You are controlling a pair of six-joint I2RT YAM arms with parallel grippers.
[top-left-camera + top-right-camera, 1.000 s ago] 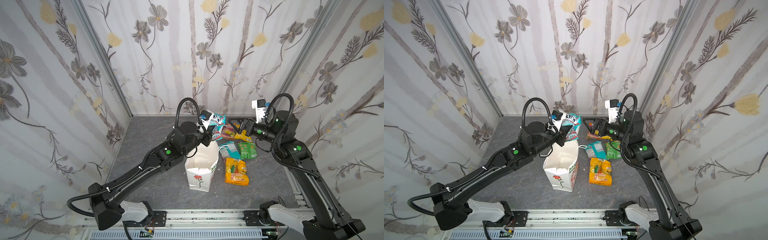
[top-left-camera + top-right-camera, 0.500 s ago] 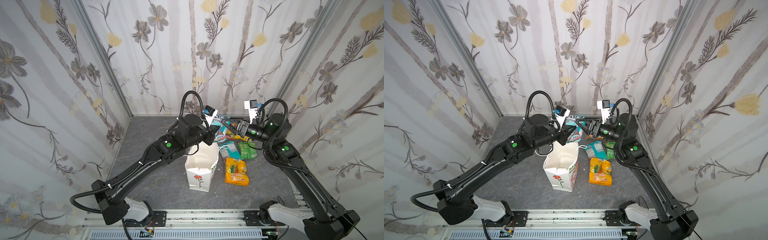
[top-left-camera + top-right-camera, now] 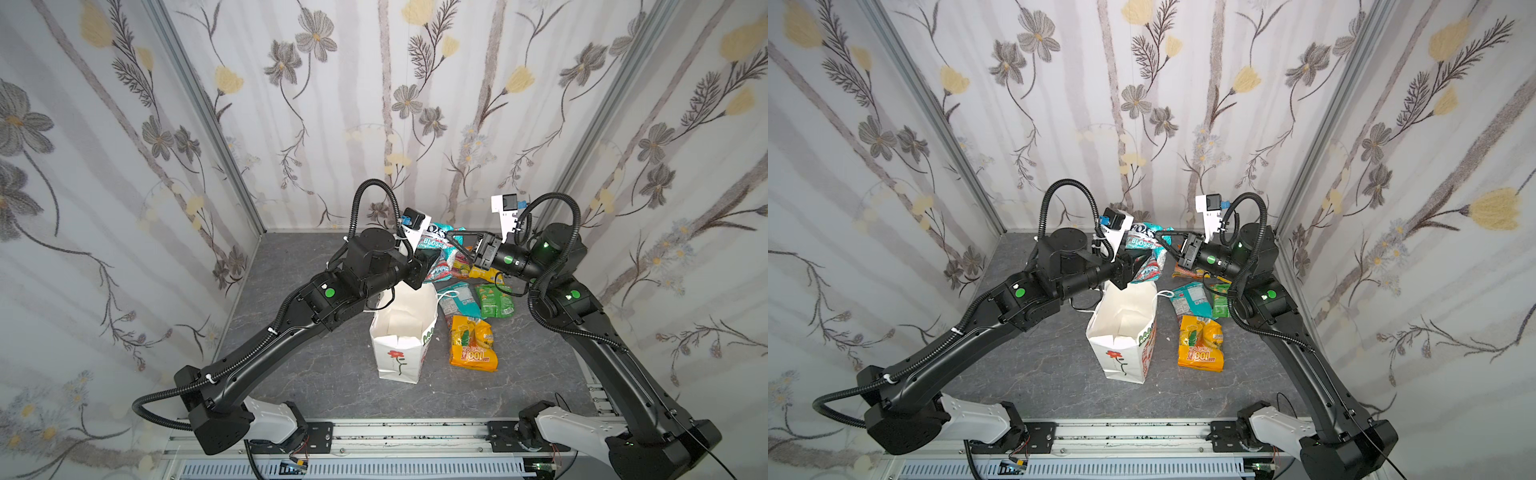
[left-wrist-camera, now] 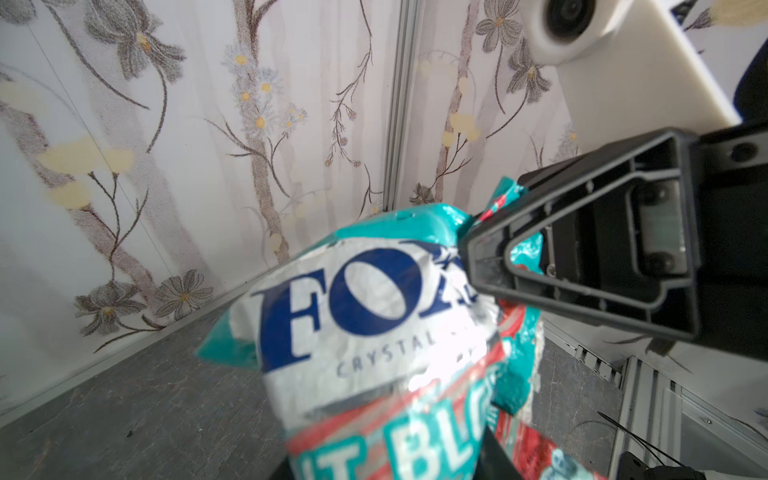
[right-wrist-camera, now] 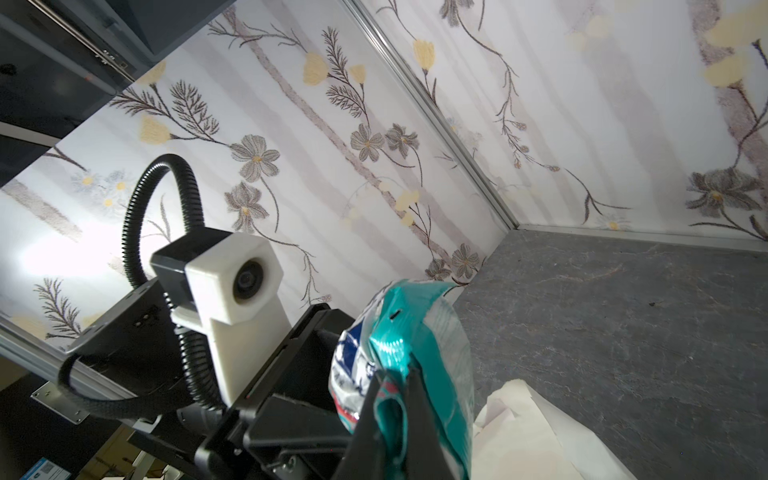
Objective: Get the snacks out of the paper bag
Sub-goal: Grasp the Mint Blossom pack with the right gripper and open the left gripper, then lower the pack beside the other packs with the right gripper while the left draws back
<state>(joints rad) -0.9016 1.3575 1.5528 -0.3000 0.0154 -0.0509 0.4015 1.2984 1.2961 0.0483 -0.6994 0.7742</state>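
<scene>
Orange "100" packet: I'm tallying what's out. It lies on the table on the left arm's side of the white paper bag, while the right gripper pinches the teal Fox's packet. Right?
Wrong side: both top views show the orange "100" packet on the table on the right arm's side of the paper bag. The right gripper does pinch the Fox's packet.

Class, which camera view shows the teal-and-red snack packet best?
Left wrist view: the teal-and-red packet shows its printed front large. Right wrist view shows only its crumpled edge, pinched in the right gripper. Both top views show the packet small, near the paper bag.
</scene>
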